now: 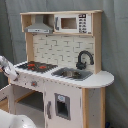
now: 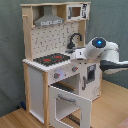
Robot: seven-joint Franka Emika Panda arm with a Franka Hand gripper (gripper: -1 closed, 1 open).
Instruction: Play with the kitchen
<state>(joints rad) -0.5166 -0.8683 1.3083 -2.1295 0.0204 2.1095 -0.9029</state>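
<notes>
Oven door [image 2: 70, 102] of the tall pale-wood-and-white toy kitchen [image 1: 65, 75] already hangs open; hob, tap and microwave look untouched. White arm [image 2: 95, 50] hovers beside the counter, end effector hidden, cannot tell its state.

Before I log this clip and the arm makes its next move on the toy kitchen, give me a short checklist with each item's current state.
1. Oven door open: ok, it hangs swung out in the second exterior view.
2. Arm close to the kitchen: ok, it sits in front of the counter, beside the sink side.
3. Gripper state: cannot tell, the fingers are not visible in either exterior view.
4. Hob free of loose items: ok, only its red rings show.
5. Tap upright over the sink: ok.
6. Microwave door shut: ok in the first exterior view.
</notes>
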